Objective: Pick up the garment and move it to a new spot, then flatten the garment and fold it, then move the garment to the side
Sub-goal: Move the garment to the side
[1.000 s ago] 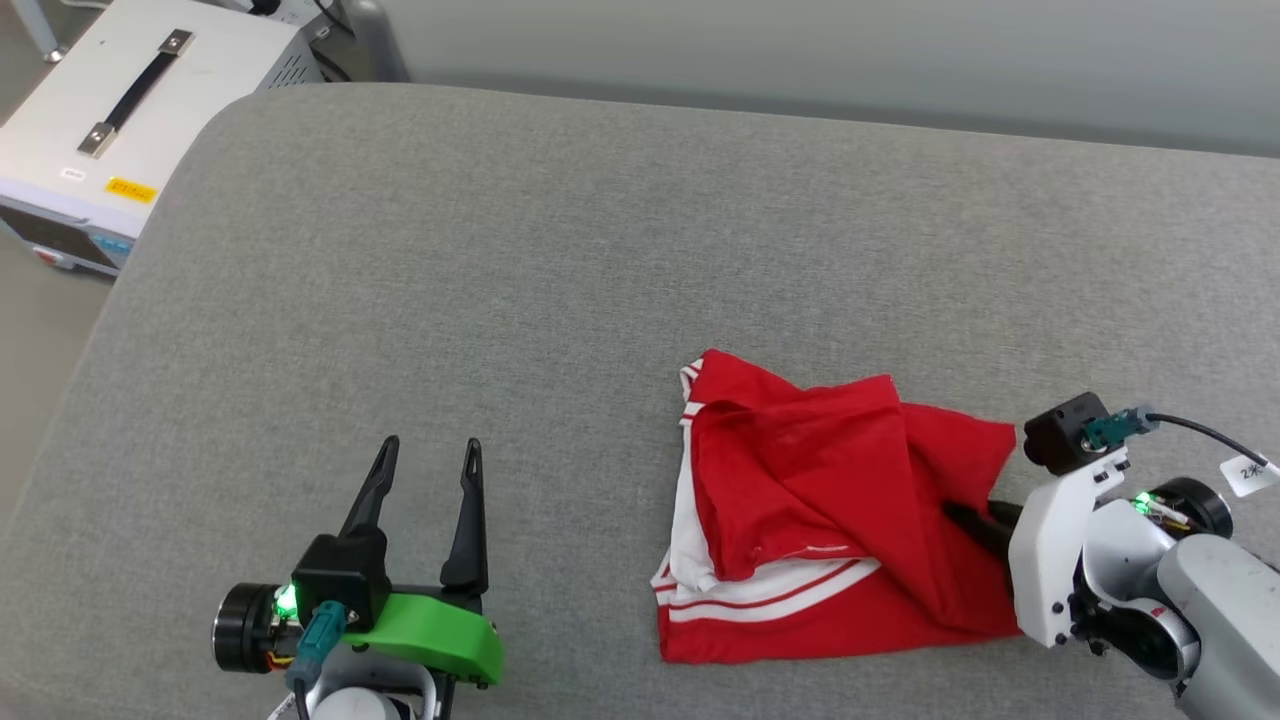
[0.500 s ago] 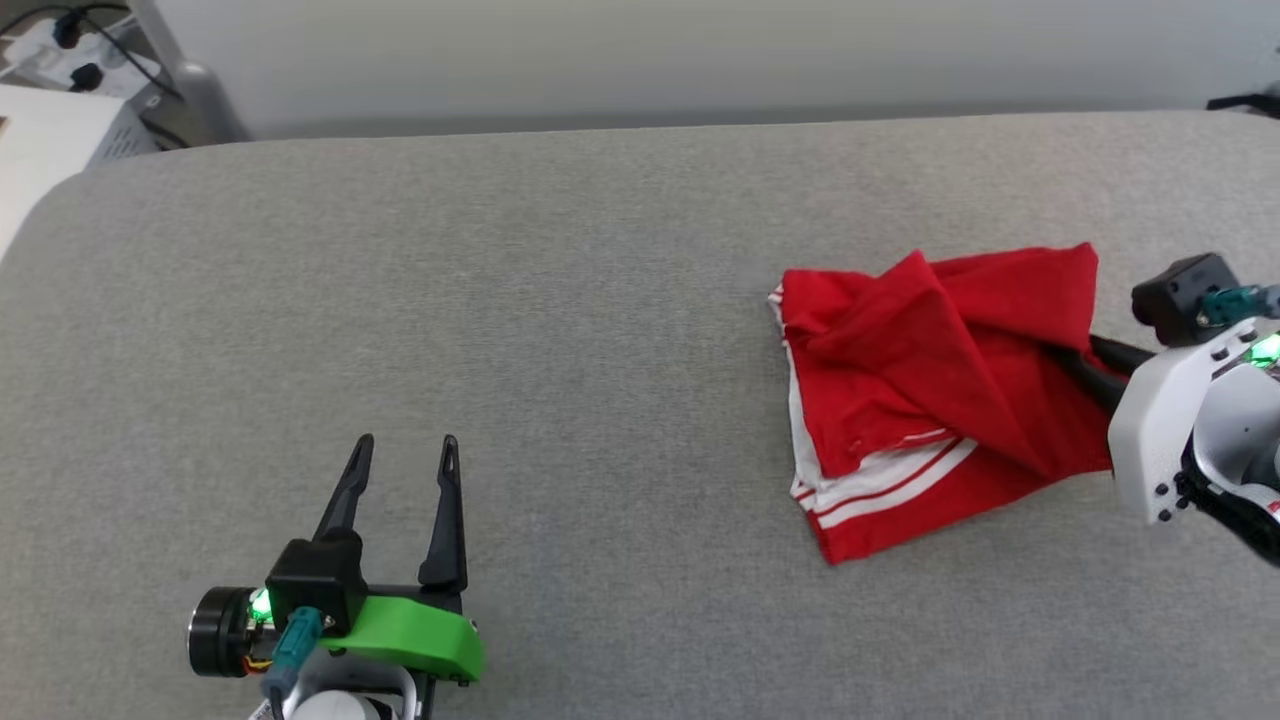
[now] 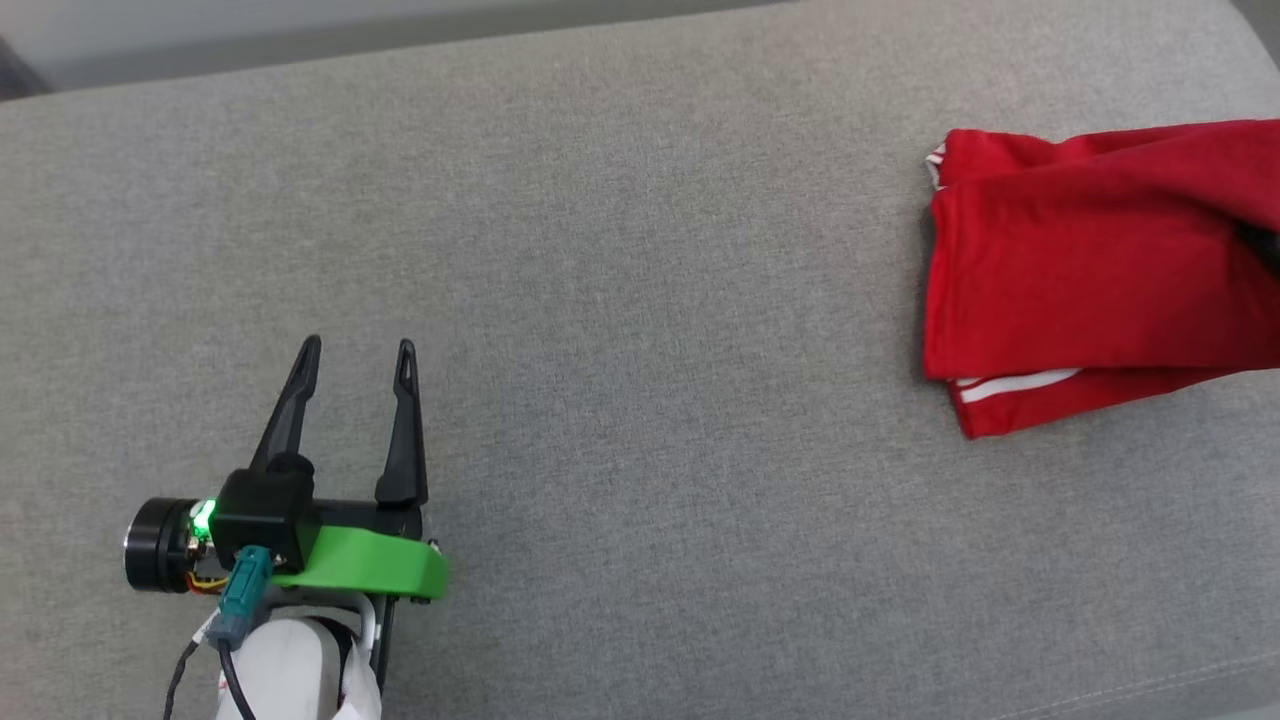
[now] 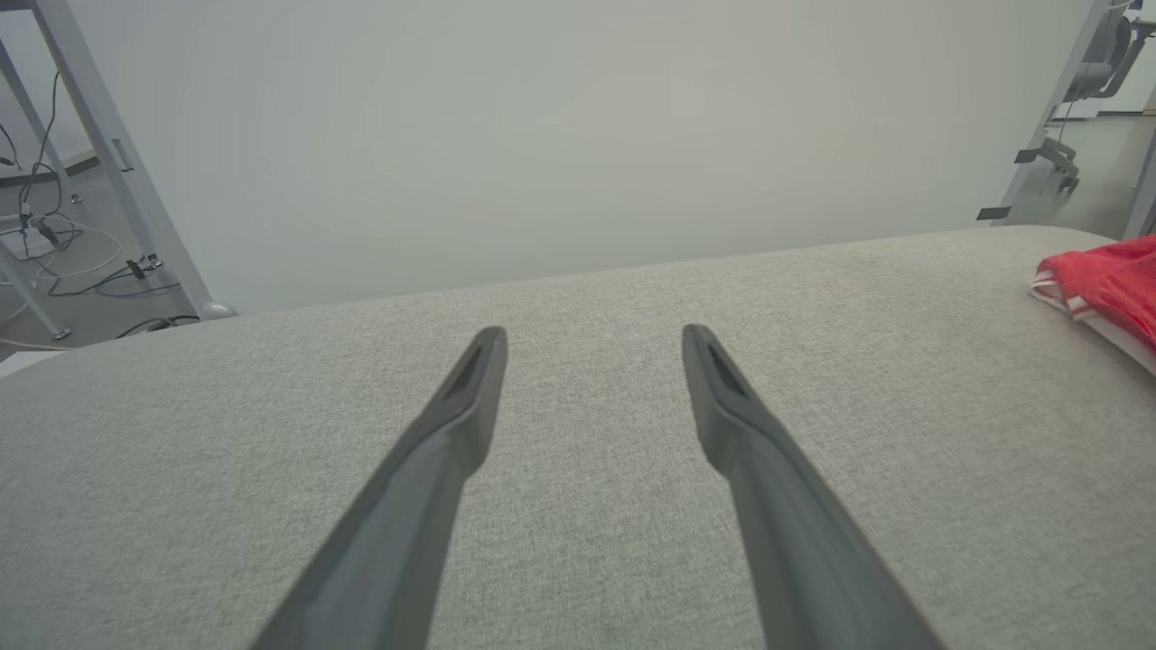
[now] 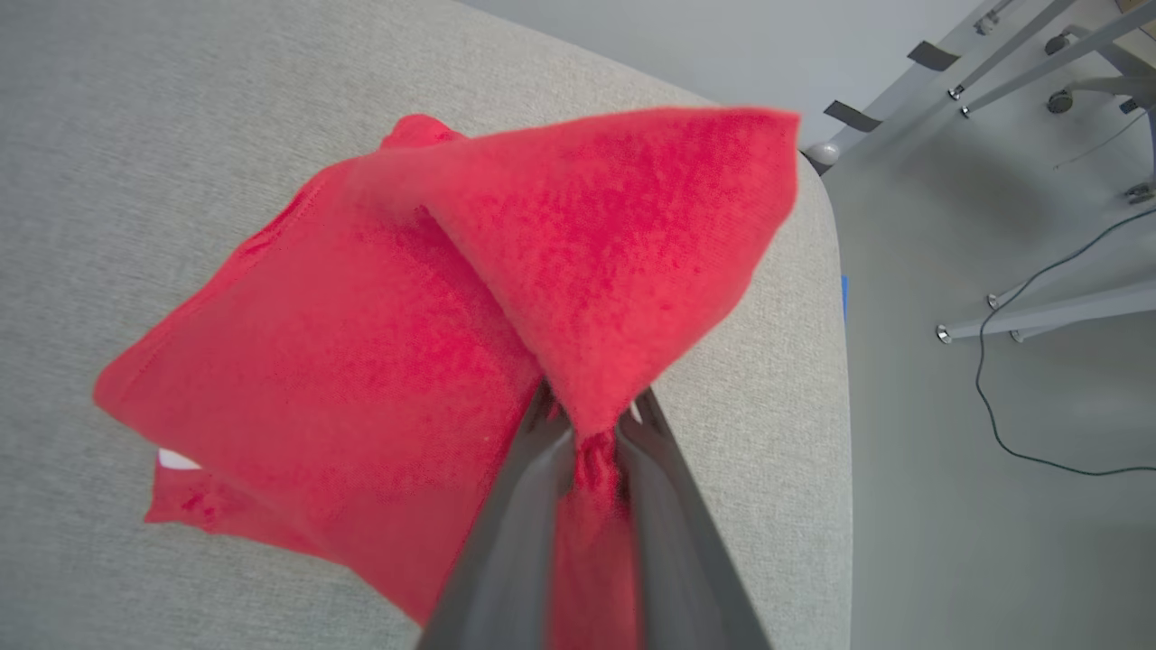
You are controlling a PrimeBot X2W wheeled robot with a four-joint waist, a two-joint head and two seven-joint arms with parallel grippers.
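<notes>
Left claw (image 3: pixel 358 343), jaws spread and empty, hovers well above the bare grey fabric of the worktop (image 3: pixel 640 250), well apart from the garment (image 3: pixel 1080 270), which lies at the worktop's right end. Because the left claw takes no share of the load, the cloth hangs from a single point and is likely to settle bunched rather than flat, which would make the flattening harder. Further right, the right claw (image 5: pixel 593 402) pinches a small gathered tuft of red cloth between fingers pressed close together. So narrow a bite may slip free if the bulk of the garment drags against the textured cover. At the far right the rounded edge (image 5: pixel 831 361) of the worktop is just beside the garment. A further pull that way could carry part of the cloth over the edge toward the floor (image 5: pixel 993 542). Appearance of the garment, left to right: a loosely folded red bundle, its left border fairly straight, with a strip of white striped trim (image 3: pixel 1015 385) showing beneath the lower left corner. The upper layer is plain red, smooth, with no lettering visible. Toward the right, one flap rises from the bundle as a peaked fold that narrows into the right claw's pinch, while the remainder rests on the worktop. The cloth looks thin, soft and easily creased.
</notes>
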